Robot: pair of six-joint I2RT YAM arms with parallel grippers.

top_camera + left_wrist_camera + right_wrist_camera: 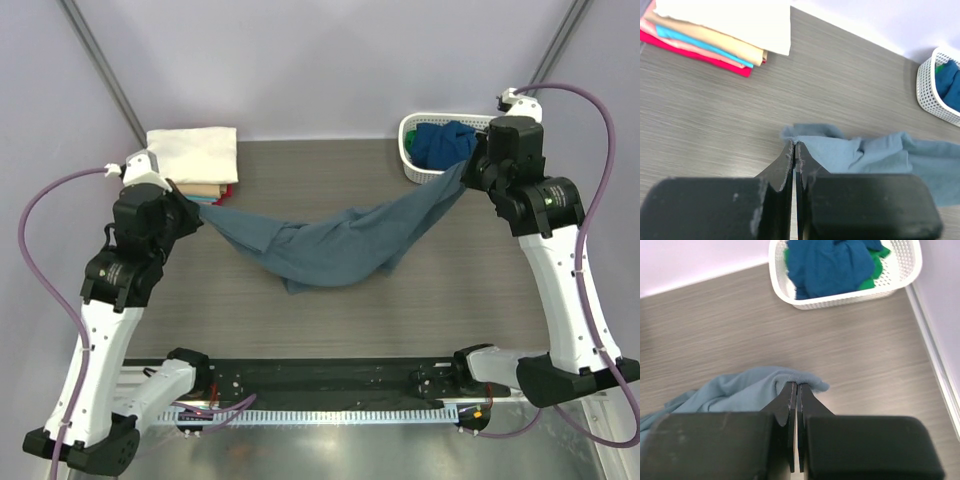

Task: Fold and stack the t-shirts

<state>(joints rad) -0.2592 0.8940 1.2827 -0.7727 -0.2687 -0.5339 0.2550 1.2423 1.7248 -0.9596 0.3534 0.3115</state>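
So the left gripper (pixel 794 145) is clamped right down, its 2 jaws pressed together with a corner of the slate grey-blue t-shirt (pixel 875 155) pinched between them. In the left wrist view the cloth bunches up just past the jaws and runs off to the gripper's right. Further out, ahead and to its left, is the folded stack (pixel 715 30). It has a cream shirt on top, then tan, teal, a pinkish layer and red at the bottom, all lying flat on the grey wood-grain table (pixel 840 75). From the top camera the stack looks just beside the gripper, but I can't tell if they touch.

Same deal with the right gripper (pixel 795 386): it's closed tight on the other end of the same shirt. A little fold of fabric pokes out just beyond the jaws and the rest trails away to its left. Ahead of it sits the white lattice basket (pixel 840 301), holding a crumpled dark blue t-shirt (pixel 830 262) with a bit of a green t-shirt (pixel 870 282) peeking out at the edges.

From above, the grey-blue shirt is slung between the 2 grippers like a hammock. Both ends are lifted, and the middle sags in a rumpled heap that looks to be resting on the table about midway between them.
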